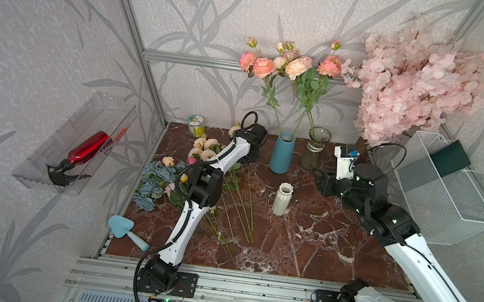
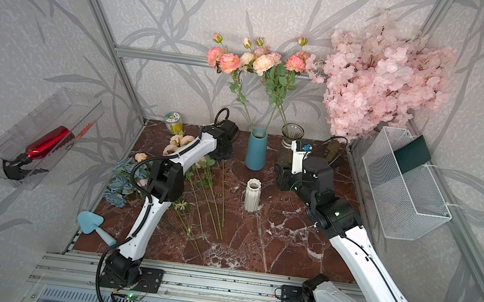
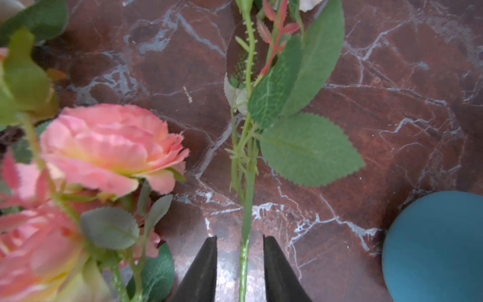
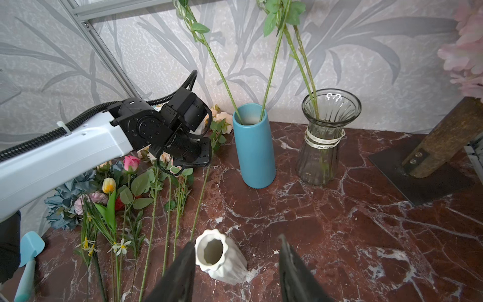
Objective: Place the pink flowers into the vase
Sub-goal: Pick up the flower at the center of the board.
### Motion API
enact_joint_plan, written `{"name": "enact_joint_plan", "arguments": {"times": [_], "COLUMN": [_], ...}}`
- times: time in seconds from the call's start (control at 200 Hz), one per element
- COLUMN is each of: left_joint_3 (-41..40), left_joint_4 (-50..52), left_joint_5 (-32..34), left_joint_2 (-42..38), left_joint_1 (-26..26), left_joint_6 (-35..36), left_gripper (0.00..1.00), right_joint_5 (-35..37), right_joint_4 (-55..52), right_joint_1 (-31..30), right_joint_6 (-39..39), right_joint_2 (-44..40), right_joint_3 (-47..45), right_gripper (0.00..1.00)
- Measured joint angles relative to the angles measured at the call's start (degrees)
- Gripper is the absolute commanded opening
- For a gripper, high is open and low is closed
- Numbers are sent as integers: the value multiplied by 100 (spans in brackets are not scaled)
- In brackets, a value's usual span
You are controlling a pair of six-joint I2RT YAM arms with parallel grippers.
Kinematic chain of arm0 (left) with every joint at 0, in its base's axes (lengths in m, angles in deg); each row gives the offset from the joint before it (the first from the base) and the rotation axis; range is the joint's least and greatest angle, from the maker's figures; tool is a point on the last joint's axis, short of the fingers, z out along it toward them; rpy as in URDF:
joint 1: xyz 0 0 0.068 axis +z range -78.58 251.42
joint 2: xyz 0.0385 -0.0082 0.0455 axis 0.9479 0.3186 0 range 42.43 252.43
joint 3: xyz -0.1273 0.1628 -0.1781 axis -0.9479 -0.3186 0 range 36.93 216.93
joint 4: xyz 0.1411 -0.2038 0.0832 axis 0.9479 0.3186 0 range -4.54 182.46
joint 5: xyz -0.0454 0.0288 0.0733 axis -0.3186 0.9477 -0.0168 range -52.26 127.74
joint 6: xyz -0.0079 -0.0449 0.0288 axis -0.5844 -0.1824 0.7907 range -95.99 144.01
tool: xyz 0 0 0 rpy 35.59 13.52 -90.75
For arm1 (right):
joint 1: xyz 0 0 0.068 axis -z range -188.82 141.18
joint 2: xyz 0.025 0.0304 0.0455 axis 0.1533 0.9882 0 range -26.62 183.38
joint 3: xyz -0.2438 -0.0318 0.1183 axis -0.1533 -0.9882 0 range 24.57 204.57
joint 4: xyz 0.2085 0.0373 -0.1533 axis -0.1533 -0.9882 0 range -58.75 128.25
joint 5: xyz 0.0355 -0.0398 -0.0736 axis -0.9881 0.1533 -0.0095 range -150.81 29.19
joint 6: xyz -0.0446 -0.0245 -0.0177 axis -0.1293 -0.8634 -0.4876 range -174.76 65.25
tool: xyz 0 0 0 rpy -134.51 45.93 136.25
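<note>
Centrally, the left claw (image 3: 240, 237) hangs low over the worktop (image 3: 392, 104) with its two jaws spread and set astride a single green stem (image 3: 245, 209). A strip of marble shows on each side of the stem, so nothing is pinched yet. The stem's long axis runs straight along the claw's midline, square to the line on which the jaws close. The coming grasp turns on this relation, and it looks favourable, calling for closure rather than any turn of the wrist. Serrated leaves (image 3: 308, 149) branch from the stem just beyond the jaws. Its head lies outside the left wrist view, so its colour cannot be told there. Loose pink flowers (image 3: 109, 146), salmon heads on leafy stalks, lie on the worktop just beside that stem. In both top views, pink sprays (image 1: 263, 65) stand upright at the back of the worktop. Their stalks go down into the blue vase (image 1: 281, 157) and the glass vase (image 1: 315, 148). The blue vase is near the left claw, and its rounded wall shows at the edge of the left wrist view. The right claw (image 4: 237, 240), jaws spread and empty, faces across the worktop toward the white vase (image 4: 222, 258). It is well apart from the loose stems, so the left arm is plainly the nearer one.
</note>
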Motion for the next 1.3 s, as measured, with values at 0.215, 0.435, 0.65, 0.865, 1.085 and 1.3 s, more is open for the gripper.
{"name": "enact_joint_plan", "arguments": {"times": [0.215, 0.435, 0.65, 0.865, 1.085, 1.3], "left_joint_3": [33, 33, 33, 39, -586, -1493], "left_joint_4": [-92, -164, -186, -184, -330, -623], "left_joint_5": [-74, -114, -120, -118, -48, 234], "left_joint_2": [140, 269, 317, 306, -289, -1475], "left_joint_1": [22, 24, 28, 26, -66, -271], "left_joint_6": [-35, -52, -42, -33, 31, 177], "left_gripper": [23, 9, 0, 0, 0, 0], "right_joint_5": [-57, -109, -175, -256, -341, -365], "right_joint_4": [20, 24, 42, 66, 70, 68], "right_joint_1": [0, 0, 0, 0, -28, -57], "right_joint_6": [0, 2, 2, 2, 2, 7], "right_joint_2": [13, 15, 17, 42, 151, 236], "right_joint_3": [0, 0, -20, -24, -24, -24], "right_gripper": [51, 50, 51, 51, 50, 50]}}
